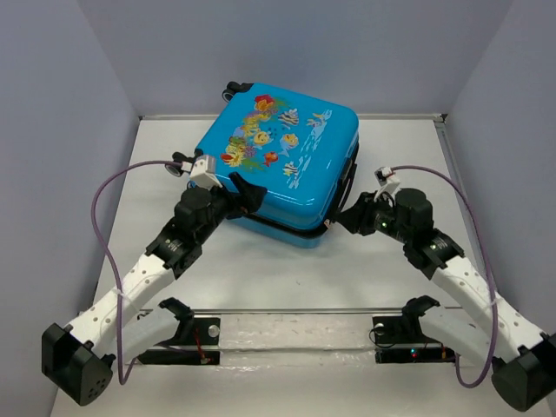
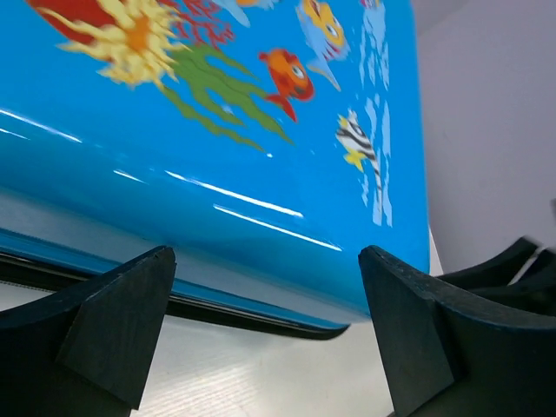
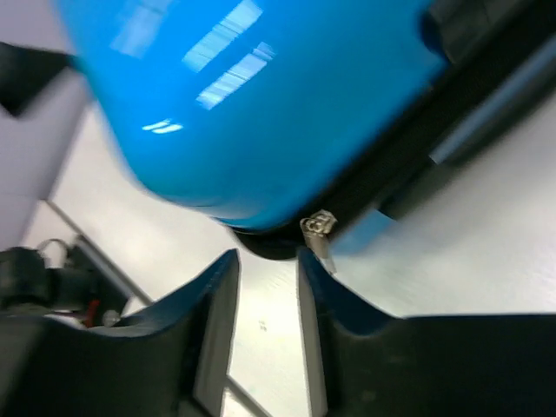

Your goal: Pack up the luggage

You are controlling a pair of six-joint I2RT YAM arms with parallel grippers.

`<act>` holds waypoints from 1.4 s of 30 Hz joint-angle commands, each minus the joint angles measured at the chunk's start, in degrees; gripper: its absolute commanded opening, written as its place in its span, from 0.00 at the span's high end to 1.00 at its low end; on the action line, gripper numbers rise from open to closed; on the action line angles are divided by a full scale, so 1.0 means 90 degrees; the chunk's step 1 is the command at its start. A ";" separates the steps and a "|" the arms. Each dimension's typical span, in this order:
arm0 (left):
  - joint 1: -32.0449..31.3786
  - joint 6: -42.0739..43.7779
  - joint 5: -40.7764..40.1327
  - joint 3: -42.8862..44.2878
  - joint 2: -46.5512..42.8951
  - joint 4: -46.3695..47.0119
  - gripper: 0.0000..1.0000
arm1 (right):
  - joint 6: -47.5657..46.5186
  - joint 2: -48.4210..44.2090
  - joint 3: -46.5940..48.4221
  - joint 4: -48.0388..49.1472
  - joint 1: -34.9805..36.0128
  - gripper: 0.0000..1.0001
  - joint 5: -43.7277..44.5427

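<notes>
Luggage [image 1: 287, 148], a bright-blue hard-shell suitcase printed with cartoon fish, lies flat at the white table's [image 1: 261, 278] far edge. Left gripper [image 1: 246, 193], its arm stretched low, faces the near-left side with fingers wide apart. The right gripper [image 1: 343, 217] faces the near-right corner, fingers slightly apart beside a silver zipper pull [image 3: 319, 230].

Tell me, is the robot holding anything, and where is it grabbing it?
Nothing is held. The left gripper is wide open beside the luggage; the right gripper is empty, close to the zipper pull.
</notes>
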 commanded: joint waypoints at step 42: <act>-0.1470 0.0526 0.1066 0.2368 0.2790 0.1094 0.03 | -0.0340 0.0722 -0.0359 0.0241 0.0570 0.93 -0.1211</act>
